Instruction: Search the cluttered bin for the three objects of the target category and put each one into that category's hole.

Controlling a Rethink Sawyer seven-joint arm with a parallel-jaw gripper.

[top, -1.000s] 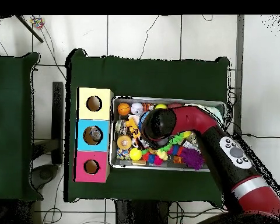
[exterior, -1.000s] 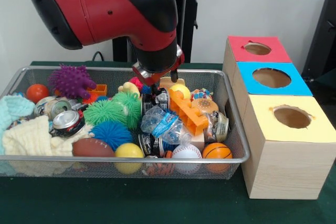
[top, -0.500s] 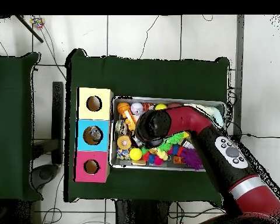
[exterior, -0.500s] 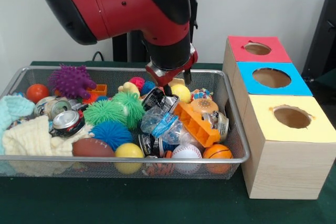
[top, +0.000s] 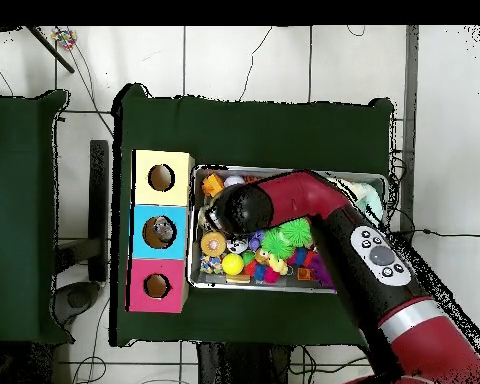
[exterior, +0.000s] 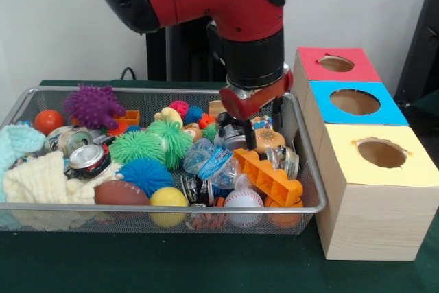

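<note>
Gripper (exterior: 255,132) low over bin (exterior: 302,162), at the end nearest the boxes; jaws open. Orange brick (exterior: 269,176) lies tilted just below/beside it, over baseball (exterior: 243,200). Crushed bottle (exterior: 212,162) w/ blue label beside brick. Red (exterior: 336,64), blue (exterior: 354,102), yellow (exterior: 381,153) holes beside bin.
</note>
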